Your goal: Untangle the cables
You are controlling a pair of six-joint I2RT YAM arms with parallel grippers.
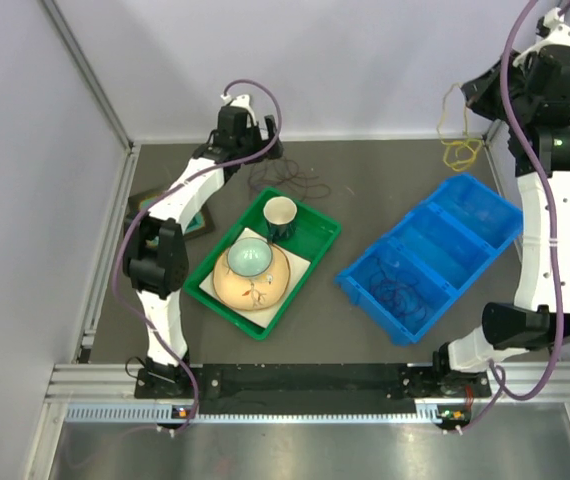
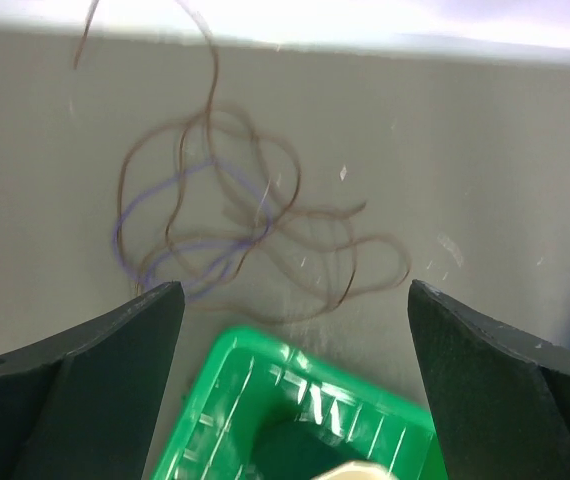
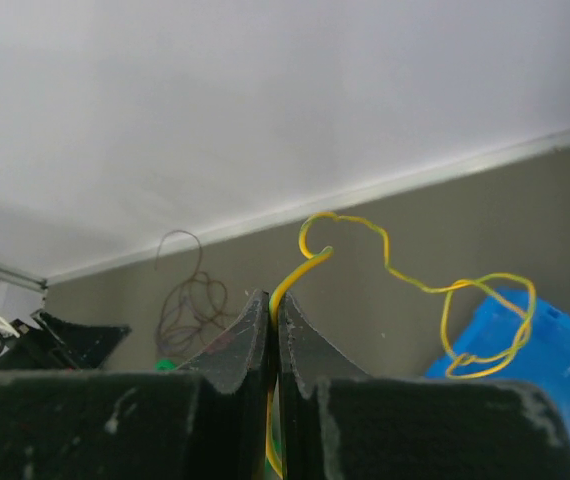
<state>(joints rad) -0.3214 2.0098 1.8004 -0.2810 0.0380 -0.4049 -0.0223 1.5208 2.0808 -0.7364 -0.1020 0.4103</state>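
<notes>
The right gripper (image 3: 275, 300) is pinching the yellow cable (image 3: 307, 264). Its fingers are pressing together with only a bare slit between them, and the wire is running up through it. The left gripper (image 2: 295, 290) is gaping wide, and its fingers (image 2: 115, 350) are holding nothing.

Just below the left gripper, the far rim of the green tray (image 2: 265, 380) is showing. From above we are seeing the tray carrying a bowl (image 1: 248, 270) and a cup (image 1: 279, 215). To its right the blue bin (image 1: 465, 200) is sitting at a slant, and a thin dark cable (image 1: 402, 292) is lying coiled in its nearest compartment.

Beyond the tray's far corner, the dark and purple tangle (image 2: 235, 220) is lying flat on the table (image 1: 365, 180), apart from the open fingers. Its long axis is running across the table from left to right, and one loose end is straying toward the back wall (image 1: 365, 60).

Farthest off, the right gripper (image 1: 470, 92) is hanging high at the far right. The yellow cable (image 1: 461, 152) is curling up from its tips, then dropping roughly straight down. It is bunching into small loops just past the bin's far corner. We cannot tell whether those loops are touching the table.
</notes>
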